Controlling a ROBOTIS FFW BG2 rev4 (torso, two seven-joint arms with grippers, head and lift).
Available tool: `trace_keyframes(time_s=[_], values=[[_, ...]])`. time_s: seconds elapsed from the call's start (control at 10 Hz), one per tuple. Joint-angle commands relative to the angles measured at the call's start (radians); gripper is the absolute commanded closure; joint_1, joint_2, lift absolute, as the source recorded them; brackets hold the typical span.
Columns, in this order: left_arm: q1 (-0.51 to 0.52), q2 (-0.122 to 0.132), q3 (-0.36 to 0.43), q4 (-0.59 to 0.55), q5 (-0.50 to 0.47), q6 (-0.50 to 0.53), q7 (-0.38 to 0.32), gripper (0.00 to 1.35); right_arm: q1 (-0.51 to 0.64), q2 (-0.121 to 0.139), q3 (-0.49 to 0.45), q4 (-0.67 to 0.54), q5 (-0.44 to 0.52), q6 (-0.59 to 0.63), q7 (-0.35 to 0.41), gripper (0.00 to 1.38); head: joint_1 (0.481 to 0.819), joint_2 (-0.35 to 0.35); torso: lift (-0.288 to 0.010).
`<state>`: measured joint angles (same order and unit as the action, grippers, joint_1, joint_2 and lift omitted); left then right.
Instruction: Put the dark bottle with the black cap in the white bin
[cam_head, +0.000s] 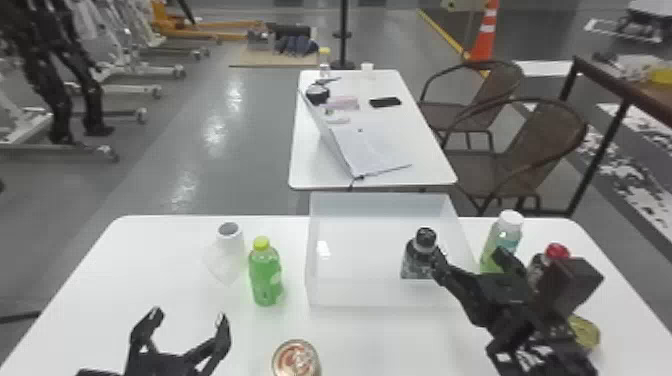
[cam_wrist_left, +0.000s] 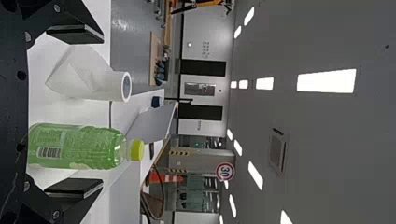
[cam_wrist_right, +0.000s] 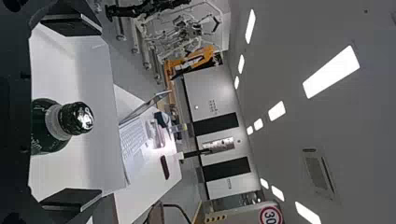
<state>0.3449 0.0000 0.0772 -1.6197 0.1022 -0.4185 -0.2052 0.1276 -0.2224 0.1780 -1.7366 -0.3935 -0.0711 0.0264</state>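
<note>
Dark bottle with the black cap stands inside the white bin, toward its right side. My right tool has its fingers spread wide, already back from it, and seems to grip nothing, so I judge the step in hand is a clean withdrawal. I should draw straight back with the fingers wide, staying above the rim. Swinging right too soon could knock the white-capped bottle or the red-capped one.

From the right wrist view I get the room on each side of the bottle's neck. The head view gives me its place among the bin's walls, though the near wall masks its base, and I cannot tell how firmly it sits. My left tool waits over the table, fingers apart; its wrist view brings out the barcode on the green bottle.
</note>
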Motion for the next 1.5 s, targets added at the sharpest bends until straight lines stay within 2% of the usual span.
trace_keyframes(time_s=[0.0,0.3,0.7,0.8,0.9,1.2,1.4], values=[[0.000,-0.003,-0.001,0.000,0.001,-0.002,0.000,0.21,0.083,-0.035,-0.014,-0.092,0.007,0.050,-0.002,0.08,0.549,0.000,-0.100],[0.003,-0.003,0.001,-0.002,-0.003,-0.002,0.001,0.21,0.201,-0.028,-0.032,-0.152,0.028,0.100,-0.002,0.08,0.549,0.000,-0.100],[0.005,-0.003,0.003,-0.002,-0.004,0.010,0.001,0.21,0.300,-0.063,-0.049,-0.195,0.056,0.117,0.015,0.08,0.549,0.000,-0.100],[0.005,-0.003,0.001,-0.003,-0.004,0.014,0.000,0.21,0.279,-0.063,-0.068,-0.162,0.070,0.116,0.104,0.08,0.549,0.000,-0.100],[0.003,-0.003,0.001,-0.002,-0.006,0.014,0.000,0.21,0.264,-0.064,-0.074,-0.144,0.100,0.103,0.159,0.08,0.549,0.000,-0.100],[0.005,-0.003,0.007,-0.002,-0.006,0.012,0.000,0.21,0.280,-0.037,-0.092,-0.126,0.188,0.037,0.159,0.08,0.549,0.000,-0.100],[0.008,-0.003,0.007,-0.002,-0.004,0.014,0.000,0.21,0.280,-0.032,-0.092,-0.107,0.202,0.001,0.159,0.08,0.549,0.000,-0.100]])
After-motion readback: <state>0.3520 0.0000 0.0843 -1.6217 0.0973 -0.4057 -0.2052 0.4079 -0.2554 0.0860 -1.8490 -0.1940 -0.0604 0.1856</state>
